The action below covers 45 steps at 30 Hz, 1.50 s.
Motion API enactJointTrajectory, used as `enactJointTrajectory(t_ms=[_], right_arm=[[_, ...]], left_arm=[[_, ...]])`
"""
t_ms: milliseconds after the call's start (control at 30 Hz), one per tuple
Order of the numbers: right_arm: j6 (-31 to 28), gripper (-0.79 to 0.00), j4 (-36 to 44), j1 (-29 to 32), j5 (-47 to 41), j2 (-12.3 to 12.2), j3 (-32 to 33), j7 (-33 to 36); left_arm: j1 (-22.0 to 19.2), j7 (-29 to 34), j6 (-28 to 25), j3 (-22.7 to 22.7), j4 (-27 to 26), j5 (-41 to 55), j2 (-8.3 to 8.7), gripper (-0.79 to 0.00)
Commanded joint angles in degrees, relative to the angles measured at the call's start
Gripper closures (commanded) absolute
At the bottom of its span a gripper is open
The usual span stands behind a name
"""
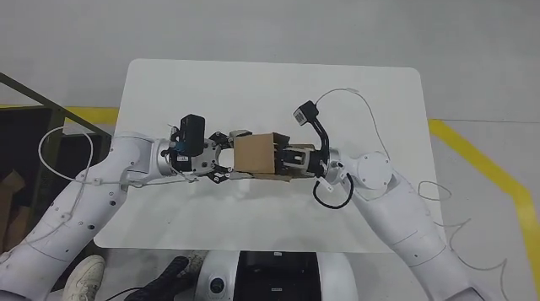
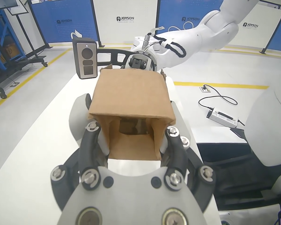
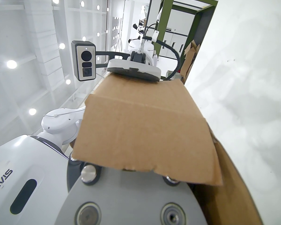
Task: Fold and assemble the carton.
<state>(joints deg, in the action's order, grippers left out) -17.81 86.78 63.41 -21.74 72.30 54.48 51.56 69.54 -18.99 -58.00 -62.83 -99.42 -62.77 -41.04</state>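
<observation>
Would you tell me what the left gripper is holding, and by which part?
The carton, at its open end: the left gripper clasps the two side walls there.

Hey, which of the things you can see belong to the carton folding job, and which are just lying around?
For the job: carton, left gripper, right gripper, table.
Lying about, off the table: power adapter, cardboard scraps, green rack.

The left arm (image 1: 110, 170) and right arm (image 1: 396, 208) wear glossy white, rounded shells. Each wrist bears a black camera box (image 2: 86, 60) on a curved bracket. A black ribbed cable (image 2: 178, 47) loops along the right wrist. The left gripper (image 2: 132, 127) has black fingers (image 2: 89, 146), silver screws (image 2: 90, 179) and a grey flange (image 2: 131, 200).
</observation>
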Motion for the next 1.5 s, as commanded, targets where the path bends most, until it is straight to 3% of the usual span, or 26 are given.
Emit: enactJointTrajectory(t_ms=[0, 233, 1200, 1400, 1467], right_arm=[[-0.02, 0.0, 0.03, 0.25, 0.08, -0.15, 0.71, -0.22], [-0.38, 0.0, 0.97, 1.61, -1.19, -0.49, 2.34, -0.53], [-0.83, 0.0, -2.51, -3.54, -2.62, 2.25, -5.66, -0.41], [-1.31, 0.0, -3.01, -3.09, -2.47, 1.92, -3.53, -1.2], [-1.36, 0.0, -2.73, -2.46, -2.43, 1.63, -2.35, -1.25]], left_arm=[[0.06, -0.05, 0.0, 0.0, -0.05, 0.18, 0.07, -0.511], [0.2, -0.29, 0.0, 0.01, -0.24, 0.82, 0.27, -0.511], [-1.25, -0.99, 0.0, 1.58, 0.14, 2.13, -0.08, -0.44], [-1.1, -1.07, 0.0, 1.38, 0.49, 2.29, -0.07, -0.462], [-0.89, -1.14, 0.0, 1.14, 0.67, 2.35, -0.01, -0.502]])
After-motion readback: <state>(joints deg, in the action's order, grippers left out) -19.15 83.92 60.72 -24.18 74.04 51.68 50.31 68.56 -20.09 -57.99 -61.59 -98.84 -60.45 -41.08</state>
